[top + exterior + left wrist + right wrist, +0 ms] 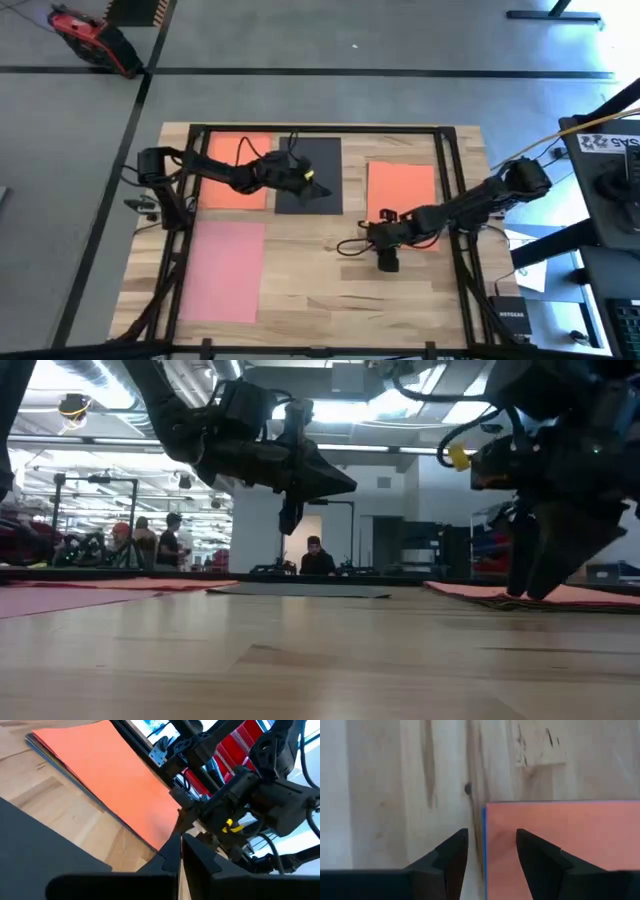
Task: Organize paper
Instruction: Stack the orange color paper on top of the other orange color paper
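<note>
Four patches of paper lie flat on the wooden table (330, 290): an orange sheet (240, 172) at the far left, a black sheet (312, 160) beside it, an orange stack (402, 185) at the right, and a pink sheet (225, 270) at the near left. A blue edge (483, 850) shows under the right orange sheet (560, 845). My left gripper (322, 190) hangs shut and holding nothing above the black sheet (50, 845). My right gripper (492, 840) is open and points down at the right stack's near left corner. My right gripper comes from above with one finger (530, 845) over the orange sheet and the other (455, 847) over bare wood, either side of the stack's edge near its corner (487, 806). In the low view the fingertips (530, 590) reach down to the stack; I cannot tell whether they touch.
A dark frame (320, 128) runs around the table's far and side edges. Bare wood lies at the near right (380, 300). People and shelving show in the room beyond the table (316, 555).
</note>
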You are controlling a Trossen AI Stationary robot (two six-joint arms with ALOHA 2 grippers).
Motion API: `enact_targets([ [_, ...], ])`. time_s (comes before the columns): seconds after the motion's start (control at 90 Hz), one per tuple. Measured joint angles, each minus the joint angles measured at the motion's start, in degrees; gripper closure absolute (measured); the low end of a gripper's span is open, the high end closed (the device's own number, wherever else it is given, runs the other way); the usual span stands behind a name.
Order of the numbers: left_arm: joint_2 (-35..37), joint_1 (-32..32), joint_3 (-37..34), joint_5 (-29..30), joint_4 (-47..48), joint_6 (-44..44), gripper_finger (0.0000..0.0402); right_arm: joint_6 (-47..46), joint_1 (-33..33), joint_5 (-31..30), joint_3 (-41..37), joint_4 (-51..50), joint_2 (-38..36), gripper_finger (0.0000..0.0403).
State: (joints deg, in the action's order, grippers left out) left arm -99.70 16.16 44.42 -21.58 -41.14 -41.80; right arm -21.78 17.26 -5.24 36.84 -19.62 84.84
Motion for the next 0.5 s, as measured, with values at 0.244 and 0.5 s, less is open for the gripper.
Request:
enact_targets([
  [0.244,0.00,0.02,0.00,0.00,1.53,0.02,0.0402,-0.35,0.00,-0.14,0.02,0.16,0.23,0.0308],
  [0.5,0.00,-0.07,0.00,-0.02,1.16,-0.02,0.0402,-0.35,0.00,-0.17,1.87,-1.17,0.03,0.0395],
])
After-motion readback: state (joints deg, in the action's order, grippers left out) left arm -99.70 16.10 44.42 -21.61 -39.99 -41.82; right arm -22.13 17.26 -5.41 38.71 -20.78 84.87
